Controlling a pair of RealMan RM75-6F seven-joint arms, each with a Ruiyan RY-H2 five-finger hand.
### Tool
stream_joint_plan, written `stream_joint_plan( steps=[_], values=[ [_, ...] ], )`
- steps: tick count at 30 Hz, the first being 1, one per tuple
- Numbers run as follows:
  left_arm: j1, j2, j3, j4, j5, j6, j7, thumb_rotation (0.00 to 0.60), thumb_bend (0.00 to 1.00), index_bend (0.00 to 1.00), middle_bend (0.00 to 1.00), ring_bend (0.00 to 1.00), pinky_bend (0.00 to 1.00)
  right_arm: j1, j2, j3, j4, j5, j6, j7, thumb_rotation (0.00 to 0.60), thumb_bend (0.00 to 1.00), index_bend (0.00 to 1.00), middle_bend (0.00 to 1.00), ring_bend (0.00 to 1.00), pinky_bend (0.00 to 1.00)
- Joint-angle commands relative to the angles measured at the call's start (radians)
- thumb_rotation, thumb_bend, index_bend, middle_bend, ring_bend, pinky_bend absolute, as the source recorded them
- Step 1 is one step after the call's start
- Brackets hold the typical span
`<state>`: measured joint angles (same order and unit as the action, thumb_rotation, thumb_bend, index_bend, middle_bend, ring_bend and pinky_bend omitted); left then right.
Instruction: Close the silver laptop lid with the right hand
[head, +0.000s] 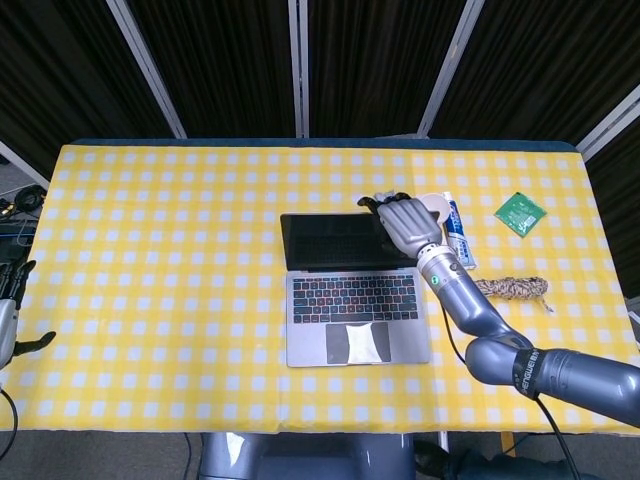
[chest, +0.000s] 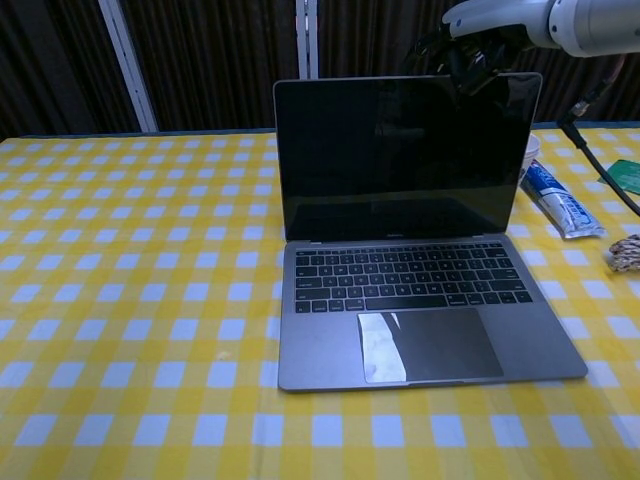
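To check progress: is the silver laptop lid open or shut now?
Open: the laptop lid stands upright, keyboard uncovered; the right hand is at its top edge.

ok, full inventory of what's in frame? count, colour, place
laptop: 1, silver, lid open and upright, table centre
tablecloth: 1, yellow and white check, over the table
toothpaste tube: 1, white and blue, right of the laptop
white round item: 1, behind the lid's right corner, mostly hidden
rope bundle: 1, beige, right of the keyboard
green packet: 1, far right
right hand: at the lid's top right corner
left hand: at the left table edge, holding nothing
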<state>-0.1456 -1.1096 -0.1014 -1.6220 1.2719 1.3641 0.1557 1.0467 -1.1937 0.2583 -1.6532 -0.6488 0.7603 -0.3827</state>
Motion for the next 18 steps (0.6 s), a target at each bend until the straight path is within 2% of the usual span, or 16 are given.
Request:
stream_joint_plan(
  steps=[1, 8, 18],
  values=[
    [0.000, 0.001, 0.001, -0.001, 0.002, 0.000, -0.001, 0.600, 0.00, 0.00, 0.00, 0.00, 0.00, 0.000, 0.019, -0.005, -0.027, -0.007, 0.004, 0.005, 0.600, 1.00, 0.22, 0.37, 0.29, 0.22],
    [0.001, 0.002, 0.003, -0.006, 0.006, 0.004, 0.001, 0.600, 0.00, 0.00, 0.00, 0.00, 0.00, -0.009, 0.070, -0.026, -0.105, -0.063, 0.003, 0.010, 0.600, 1.00, 0.29, 0.42, 0.33, 0.29],
    [0.001, -0.001, 0.004, -0.010, 0.003, 0.005, 0.011, 0.600, 0.00, 0.00, 0.00, 0.00, 0.00, -0.040, 0.163, -0.078, -0.263, -0.209, -0.021, 0.011, 0.600, 1.00, 0.30, 0.43, 0.34, 0.29]
  ],
)
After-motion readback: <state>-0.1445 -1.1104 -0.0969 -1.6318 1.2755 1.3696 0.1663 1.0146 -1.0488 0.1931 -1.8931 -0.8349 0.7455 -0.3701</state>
